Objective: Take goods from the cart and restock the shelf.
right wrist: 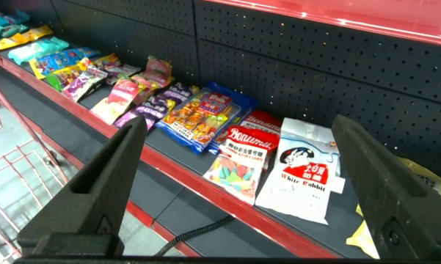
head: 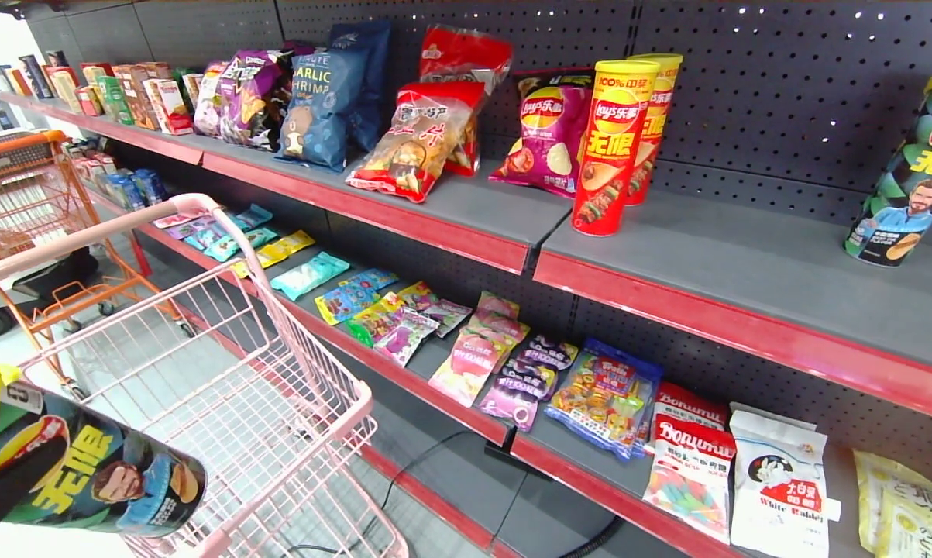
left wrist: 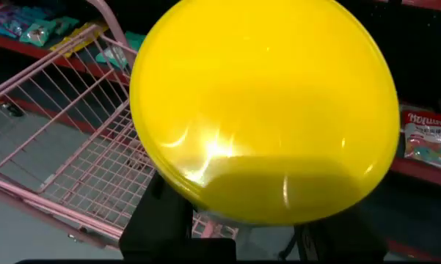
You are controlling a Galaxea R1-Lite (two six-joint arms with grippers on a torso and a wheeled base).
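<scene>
The chip can (head: 86,473) runs off the head view's left edge, its yellow lid (left wrist: 264,110) masking its body from the left wrist camera — a second can (head: 903,194) is clipped at the right edge.

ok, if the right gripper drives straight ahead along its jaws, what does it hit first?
Probably the red-and-white flat candy bag lying on the lower grey shelf; it sits between the open jaws of the right gripper in the wrist view. Depth is unclear.

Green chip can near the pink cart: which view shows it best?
The head view: the green chip can sits tilted at lower left, its printed side facing the camera. The left wrist view looks straight onto its yellow lid, hiding the body. The right wrist view faces the lower shelf.
</scene>
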